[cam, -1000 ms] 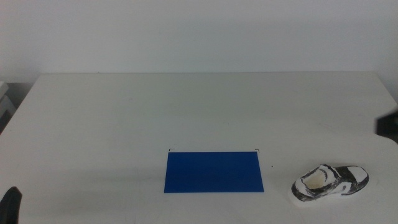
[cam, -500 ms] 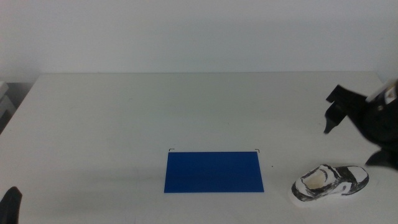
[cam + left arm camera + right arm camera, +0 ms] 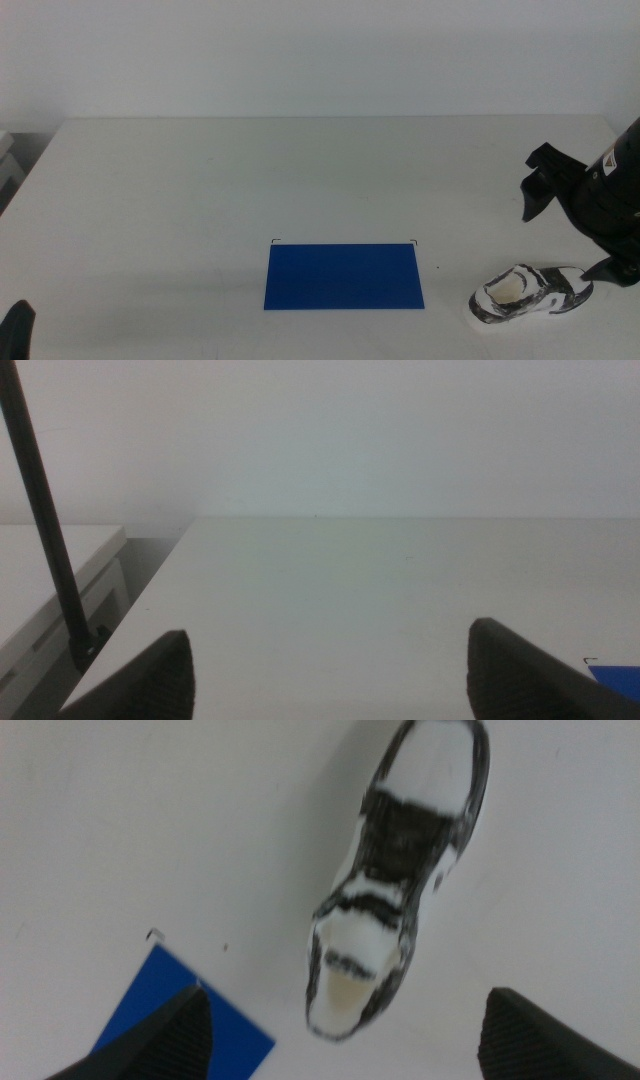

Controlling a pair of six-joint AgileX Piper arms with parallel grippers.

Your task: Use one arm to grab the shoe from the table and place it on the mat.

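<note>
The small white sneaker (image 3: 532,293) with black patches and streaks lies on its sole on the wide, off-white flat table (image 3: 300,190), well to the right of the flat, solid blue rectangular mat (image 3: 344,276) and apart from it, with bare table between them. Its toe points away from the mat and its heel end faces the mat. From my right wrist camera the shoe (image 3: 400,870) shows a white toe cap, a dark band of black across the laces, black streaks along the sides and a cream inner lining at the open heel end; the picture is somewhat blurred, so finer marks I cannot make out. A corner of the mat (image 3: 185,1025) shows just beyond the heel, not touching it.

My right end effector (image 3: 345,1030) hangs above the shoe, its two dark jaws spread wide apart with nothing between them. In the middle view my large black jointed right arm (image 3: 590,195) reaches in over the table just behind the shoe.

My left end effector (image 3: 330,670) waits well above the table at the near left of the mat, jaws apart and holding nothing.
</note>
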